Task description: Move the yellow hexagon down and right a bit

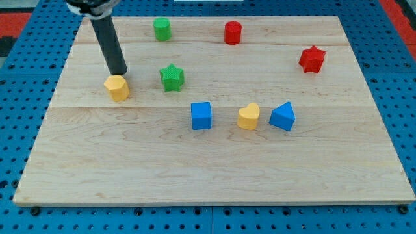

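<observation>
A pale wooden desk [214,175] made of long planks lies on a blue pegboard [26,65]. Near the view's top sit a green block [162,28], shape unclear, and to its right a red cylinder [233,32]. Further right and lower is a red star [312,59]. A green star [172,77] stands left of the middle. Below it runs a row, close together: a blue cube [201,116], a yellow heart [248,116] and, just beside the heart, a blue triangular block [283,117].
</observation>
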